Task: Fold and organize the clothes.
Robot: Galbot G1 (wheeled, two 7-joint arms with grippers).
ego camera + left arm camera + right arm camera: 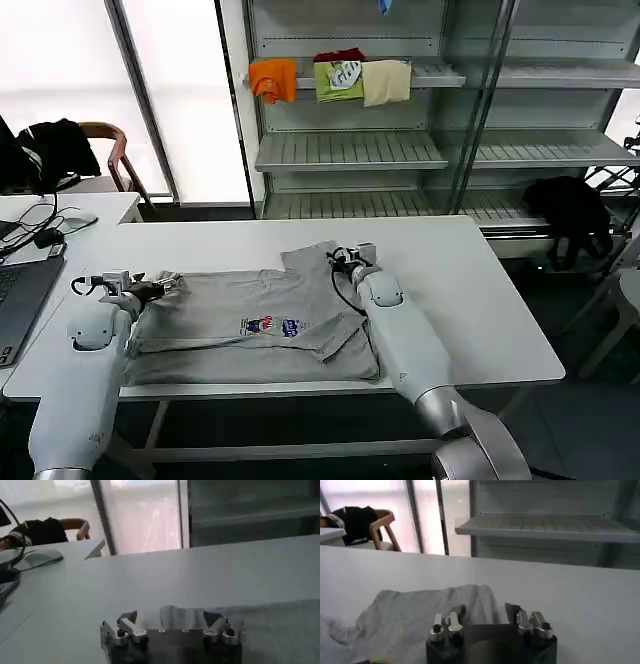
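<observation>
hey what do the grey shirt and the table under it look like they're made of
Grey shirt: probably a soft matte knit, perhaps cotton jersey; it drapes limply, creases softly and shows no shine. Table: a smooth white top, likely laminate or painted board; it is flat, even and faintly glossy. The exact materials can't be confirmed by look alone.

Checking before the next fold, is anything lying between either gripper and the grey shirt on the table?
Nothing visible is. The left gripper sits at the left edge of the light grey short-sleeved shirt, and the right gripper sits over its far right corner on the white table.
</observation>
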